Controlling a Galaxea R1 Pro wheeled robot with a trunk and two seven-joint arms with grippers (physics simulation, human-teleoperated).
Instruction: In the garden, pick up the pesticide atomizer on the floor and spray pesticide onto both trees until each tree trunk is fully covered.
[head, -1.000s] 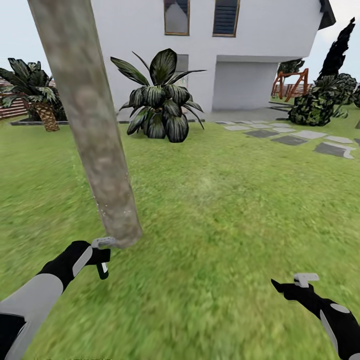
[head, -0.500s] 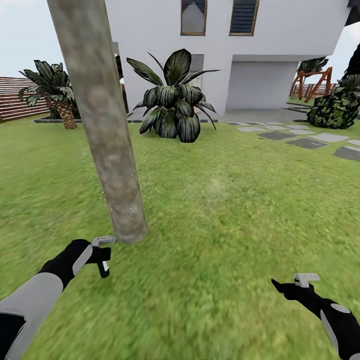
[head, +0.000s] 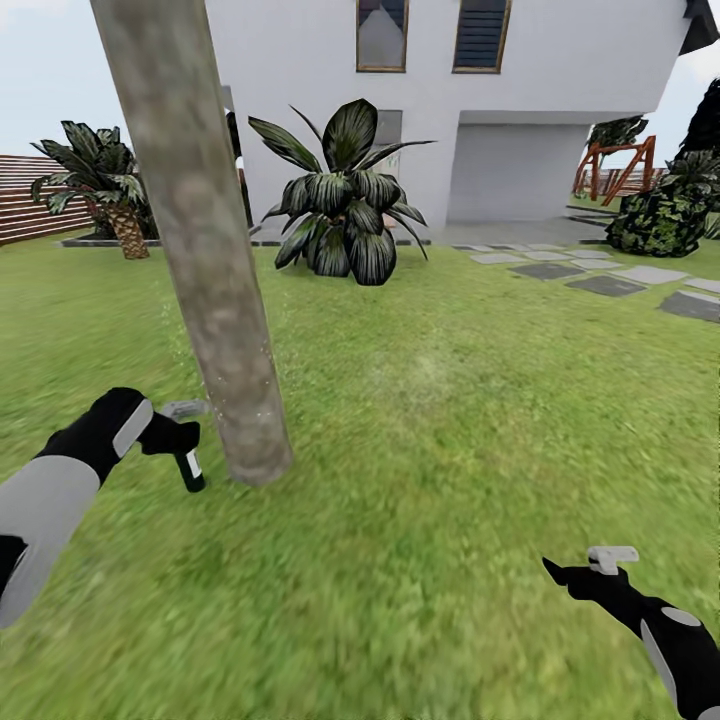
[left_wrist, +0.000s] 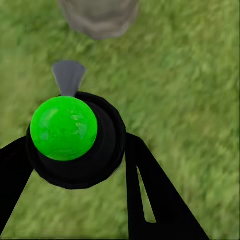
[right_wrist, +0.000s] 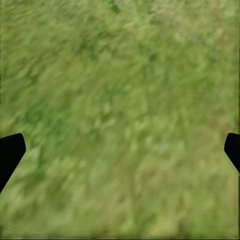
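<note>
Grass lawn (head: 450, 450) all round, blurry green texture, white house (head: 540, 90) behind, slatted brown fence (head: 30, 205) far off past the left arm, grey paving slabs (head: 610, 285) toward the right. Left gripper (head: 178, 448) pinches the pesticide atomizer (head: 190, 468): small black bottle, white label strip on its side, pale grey trigger head (head: 183, 408). Bottle's long axis runs near vertical, tilted a little, hanging below the gripper with the grey head on top and its nozzle aimed at the tree trunk (head: 200, 240) just beyond the fingertips. In the left wrist view the atomizer (left_wrist: 75, 137) reads as a round black body with a glossy green spot (left_wrist: 63, 128), black fingers (left_wrist: 150, 195) pressed on either side, grey nozzle (left_wrist: 68, 77) pointing to the trunk base (left_wrist: 98, 17). Trunk is a smooth round column, mottled grey-brown, blotchy bark, leaning, slight flare at the ground, few tiny white specks low down. Broad-leaved dark bush (head: 345, 210) well past the trunk, short palm (head: 105, 190) with scaly trunk off by the fence. Right gripper (head: 580, 575) hovers low over bare grass, well apart from the trunk, holding nothing; right wrist view has its fingers (right_wrist: 10, 152) spread wide at the frame edges
</note>
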